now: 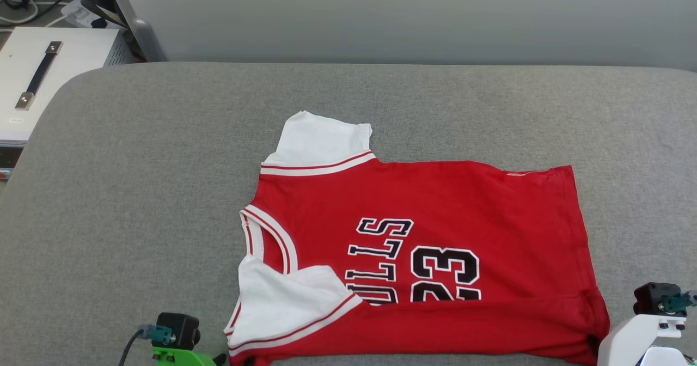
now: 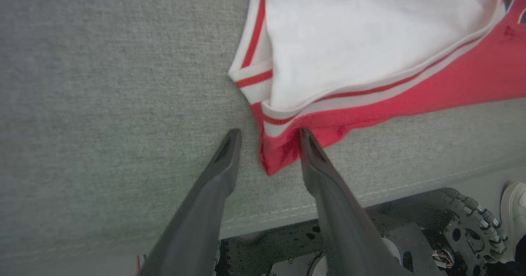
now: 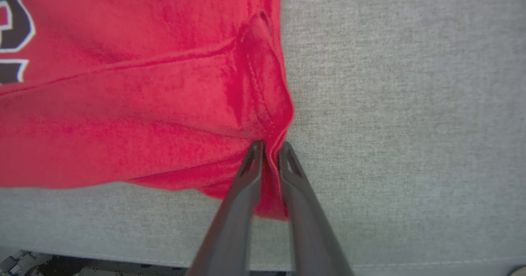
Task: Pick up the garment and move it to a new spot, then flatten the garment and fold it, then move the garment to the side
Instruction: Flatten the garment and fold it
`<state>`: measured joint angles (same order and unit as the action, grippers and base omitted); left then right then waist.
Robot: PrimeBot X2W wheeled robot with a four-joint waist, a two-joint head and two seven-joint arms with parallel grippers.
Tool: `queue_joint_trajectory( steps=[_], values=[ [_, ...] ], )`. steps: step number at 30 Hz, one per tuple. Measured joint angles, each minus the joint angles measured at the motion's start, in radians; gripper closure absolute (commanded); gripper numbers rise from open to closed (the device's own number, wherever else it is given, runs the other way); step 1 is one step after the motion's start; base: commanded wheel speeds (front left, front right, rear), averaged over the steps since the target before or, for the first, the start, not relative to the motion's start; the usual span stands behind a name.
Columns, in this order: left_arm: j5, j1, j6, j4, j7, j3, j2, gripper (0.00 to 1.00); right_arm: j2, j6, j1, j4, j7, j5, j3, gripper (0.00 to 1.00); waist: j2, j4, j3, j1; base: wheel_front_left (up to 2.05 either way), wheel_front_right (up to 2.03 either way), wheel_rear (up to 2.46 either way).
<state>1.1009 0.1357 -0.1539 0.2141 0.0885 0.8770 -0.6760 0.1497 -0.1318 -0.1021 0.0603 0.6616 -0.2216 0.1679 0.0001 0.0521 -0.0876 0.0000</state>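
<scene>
The garment (image 1: 430, 246), a red jersey with white sleeves and black lettering, lies spread on the grey cushioned table (image 1: 136, 191). Its near edge is folded over and its collar points left. My left gripper (image 2: 269, 134) is open at the near left corner. The red corner of the garment (image 2: 277, 155) lies between its fingers, and the right finger (image 2: 312, 152) touches the cloth. My right gripper (image 3: 269, 144) is at the near right hem corner, its fingers nearly together with a fold of the garment (image 3: 164, 103) pinched between them.
The table's front edge (image 2: 370, 198) runs just below both grippers. Beneath it are the robot's wheeled base (image 2: 464, 226) and a white shoe (image 2: 515, 202). A white case with a black handle (image 1: 38, 77) stands beyond the far left corner.
</scene>
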Motion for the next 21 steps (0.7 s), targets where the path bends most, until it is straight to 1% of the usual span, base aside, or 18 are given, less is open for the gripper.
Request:
queue_joint_trajectory(
  steps=[5,8,11,16,19,21],
  values=[
    [-0.007,0.001,-0.002,0.006,-0.030,-0.005,0.009,0.00,0.015,0.000,0.004,0.006,-0.030,-0.002,0.000,0.00,0.0000,0.003,0.017,0.0000,0.00,0.00,0.00],
    [0.002,0.002,-0.015,0.004,-0.081,-0.046,0.016,0.00,0.027,0.000,0.010,-0.019,-0.065,-0.001,-0.006,0.00,0.0000,0.003,0.028,0.0000,0.00,0.00,0.00],
    [-0.015,0.015,-0.020,-0.002,-0.155,-0.072,0.016,0.00,0.028,0.000,0.044,-0.075,-0.148,0.003,0.009,0.00,0.0000,0.002,0.038,0.0000,0.00,0.00,0.00],
    [-0.069,0.036,-0.018,-0.032,-0.291,-0.114,0.020,0.00,0.031,0.000,0.079,-0.146,-0.297,-0.008,-0.020,0.00,0.0000,-0.002,0.044,0.0000,0.00,0.00,0.00],
    [-0.103,0.047,-0.018,-0.056,-0.330,-0.150,0.031,0.00,0.026,0.000,0.089,-0.159,-0.383,-0.036,-0.039,0.00,0.0000,-0.006,0.043,0.0000,0.00,0.00,0.00],
    [-0.154,0.051,-0.018,-0.079,-0.341,-0.178,0.041,0.00,0.026,0.000,0.089,-0.163,-0.433,-0.045,-0.050,0.00,0.0000,-0.008,0.040,0.0000,0.00,0.00,0.00]
  ],
)
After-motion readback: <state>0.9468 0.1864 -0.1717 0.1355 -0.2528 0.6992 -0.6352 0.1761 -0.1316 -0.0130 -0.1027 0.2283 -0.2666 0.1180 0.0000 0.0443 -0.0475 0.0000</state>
